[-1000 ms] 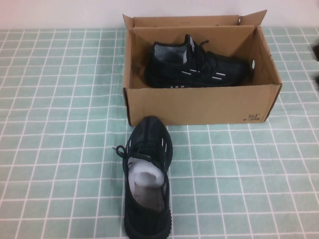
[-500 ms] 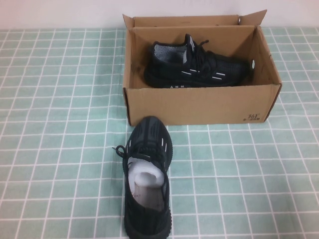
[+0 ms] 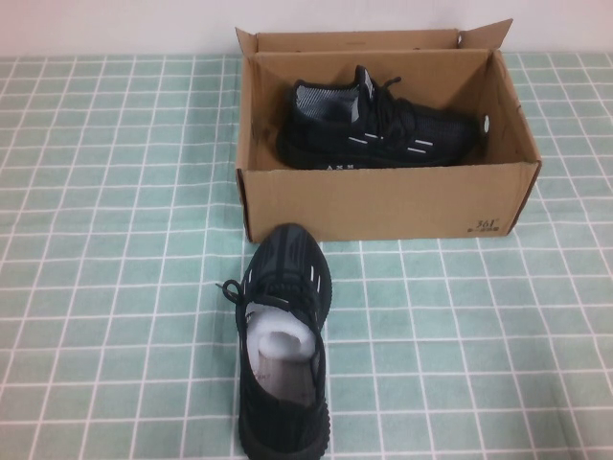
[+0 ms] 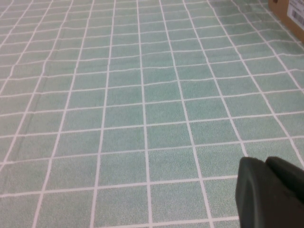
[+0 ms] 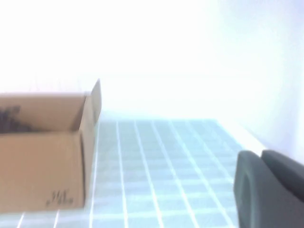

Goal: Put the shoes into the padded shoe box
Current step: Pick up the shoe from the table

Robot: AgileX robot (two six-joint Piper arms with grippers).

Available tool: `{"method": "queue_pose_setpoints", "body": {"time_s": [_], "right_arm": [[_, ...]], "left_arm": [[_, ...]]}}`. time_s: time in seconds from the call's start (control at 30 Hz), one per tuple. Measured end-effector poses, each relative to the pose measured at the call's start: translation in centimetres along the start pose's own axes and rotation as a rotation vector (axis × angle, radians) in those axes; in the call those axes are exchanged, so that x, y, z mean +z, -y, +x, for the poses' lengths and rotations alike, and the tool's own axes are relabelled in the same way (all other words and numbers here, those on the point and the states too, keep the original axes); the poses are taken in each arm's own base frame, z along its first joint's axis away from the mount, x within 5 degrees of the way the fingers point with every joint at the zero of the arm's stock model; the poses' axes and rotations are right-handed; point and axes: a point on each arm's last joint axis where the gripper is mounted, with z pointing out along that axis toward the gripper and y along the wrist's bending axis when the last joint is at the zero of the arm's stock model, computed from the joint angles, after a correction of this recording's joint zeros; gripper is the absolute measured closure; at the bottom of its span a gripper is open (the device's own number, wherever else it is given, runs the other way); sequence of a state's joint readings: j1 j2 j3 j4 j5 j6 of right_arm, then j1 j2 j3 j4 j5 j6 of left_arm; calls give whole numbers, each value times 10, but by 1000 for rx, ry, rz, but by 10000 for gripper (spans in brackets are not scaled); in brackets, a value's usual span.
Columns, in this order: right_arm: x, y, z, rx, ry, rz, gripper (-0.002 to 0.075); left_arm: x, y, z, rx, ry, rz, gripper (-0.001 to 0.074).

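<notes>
The brown cardboard shoe box (image 3: 383, 203) stands open at the back middle of the table. One black sneaker (image 3: 378, 129) lies inside it along the far wall, toe to the right. The other black sneaker (image 3: 283, 335), stuffed with white paper, stands on the cloth in front of the box, toe towards it. Neither arm shows in the high view. My left gripper (image 4: 265, 164) is shut and empty over bare cloth, with a box corner (image 4: 289, 12) far off. My right gripper (image 5: 260, 156) is shut and empty, off to the side of the box (image 5: 42, 152).
A green checked cloth (image 3: 115, 240) covers the whole table. A white wall runs behind the box. Open cloth lies to the left and right of the sneaker on the table.
A dark bit of the right arm at the high view's right edge one second ago is gone from view. Shoes and box have not moved.
</notes>
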State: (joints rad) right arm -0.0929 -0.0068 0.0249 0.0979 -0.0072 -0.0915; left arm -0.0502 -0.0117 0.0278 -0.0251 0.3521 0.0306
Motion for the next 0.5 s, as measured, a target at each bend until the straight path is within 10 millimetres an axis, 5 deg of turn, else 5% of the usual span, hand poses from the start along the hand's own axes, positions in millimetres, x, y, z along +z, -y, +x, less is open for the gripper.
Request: {"method": "queue_pose_setpoints", "body": {"time_s": [0.5], "right_arm": [[-1,0,11,-1,-120,-2,734]], "left_arm": [[0,0,0,0,0,0,739]]}}
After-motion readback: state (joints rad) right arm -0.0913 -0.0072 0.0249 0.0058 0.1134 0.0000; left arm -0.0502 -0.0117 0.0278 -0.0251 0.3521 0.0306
